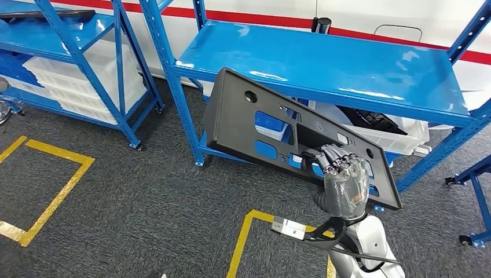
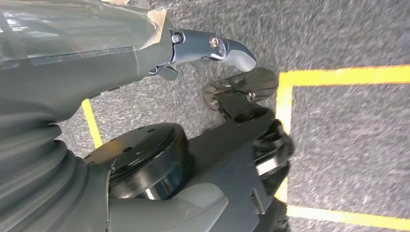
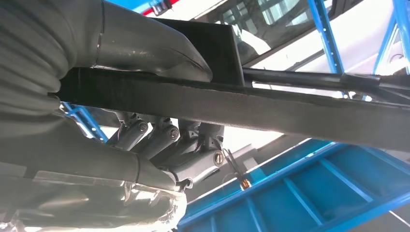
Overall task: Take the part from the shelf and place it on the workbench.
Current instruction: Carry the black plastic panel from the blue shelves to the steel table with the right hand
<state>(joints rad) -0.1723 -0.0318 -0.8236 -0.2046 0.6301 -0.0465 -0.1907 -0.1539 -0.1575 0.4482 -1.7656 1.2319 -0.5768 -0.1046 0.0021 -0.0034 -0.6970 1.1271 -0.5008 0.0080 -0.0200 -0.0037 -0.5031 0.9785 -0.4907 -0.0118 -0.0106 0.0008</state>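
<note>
- The blue steel shelf rack (image 1: 324, 58) is standing ahead, a white plastic bin (image 1: 399, 136) sitting on its lower level.
- The large flat black plastic panel with cut-out holes (image 1: 255, 124) is hanging tilted in the air before the rack, clear of it.
- The right hand (image 1: 343, 182) is clasping the panel's lower edge, thumb opposite fingers.
- The left hand (image 2: 212, 48) is dangling over grey carpet, holding nothing.
- Judging it: carry step underway; next, turning to find the workbench.
</note>
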